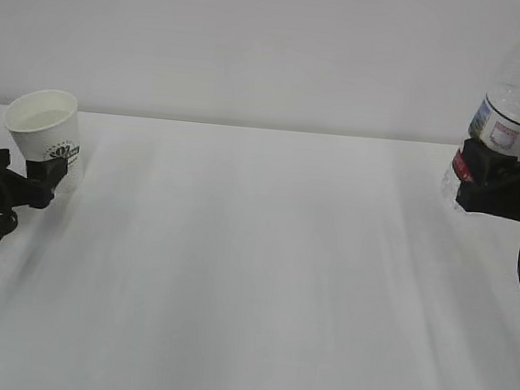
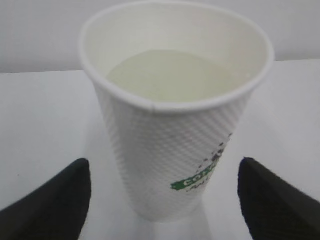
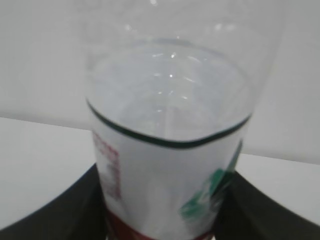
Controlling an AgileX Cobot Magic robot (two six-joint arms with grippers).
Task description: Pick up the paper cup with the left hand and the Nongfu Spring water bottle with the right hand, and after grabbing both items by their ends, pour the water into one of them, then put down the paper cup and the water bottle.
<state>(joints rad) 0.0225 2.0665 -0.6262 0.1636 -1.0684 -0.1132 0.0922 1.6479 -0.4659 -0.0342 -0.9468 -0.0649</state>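
Put-down step. Paper cup (image 2: 175, 115) (holding water (image 2: 172, 75)) stands near the desk's (image 1: 252, 277) left edge, left hand (image 2: 162, 195) spread wide, clear. Right hand (image 1: 496, 181) grips the water bottle (image 3: 170, 150) at the right edge; lowering it comes next.

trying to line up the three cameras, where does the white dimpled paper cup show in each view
Exterior view: the white dimpled paper cup stands at the far left edge of the table.
Left wrist view: it fills the centre, between open black jaws that do not touch it.
Right wrist view: not in it.
Shared landmark: the cup's green printed logo.
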